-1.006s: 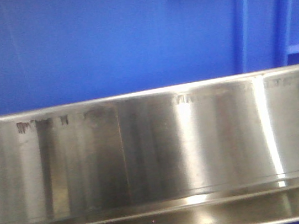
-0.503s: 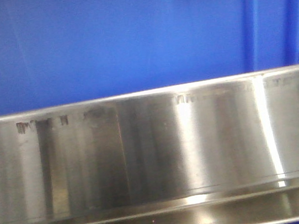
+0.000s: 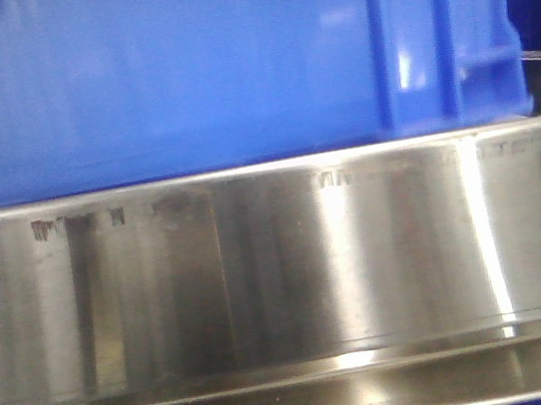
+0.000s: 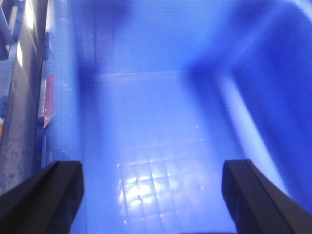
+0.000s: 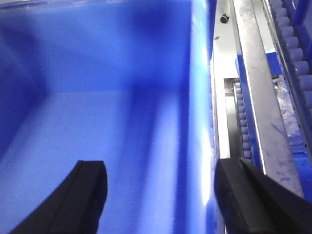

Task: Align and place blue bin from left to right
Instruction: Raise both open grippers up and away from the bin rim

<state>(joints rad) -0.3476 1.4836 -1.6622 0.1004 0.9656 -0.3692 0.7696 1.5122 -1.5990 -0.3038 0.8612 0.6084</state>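
The blue bin (image 3: 182, 74) fills the top of the front view, resting behind a steel rail, with its ribbed right corner (image 3: 419, 41) showing. In the left wrist view my left gripper (image 4: 153, 195) hangs open over the bin's gridded floor (image 4: 156, 180), and its black fingers (image 4: 46, 195) are wide apart. My right gripper (image 5: 161, 195) is open too. One of its fingers (image 5: 83, 195) is inside the bin, and the other stands outside the bin's right wall (image 5: 200, 122). Neither gripper shows in the front view.
A brushed stainless-steel rail (image 3: 279, 262) runs across the front view below the bin. Right of the bin in the right wrist view lie a steel frame (image 5: 253, 97) and a row of conveyor rollers (image 5: 297, 63). In the left wrist view a dark grey surface (image 4: 19, 107) borders the bin's left wall.
In the front view the bin has slid left along the rail. Its ribbed right corner, cut off at the frame edge before, now shows whole with dark space beyond it.
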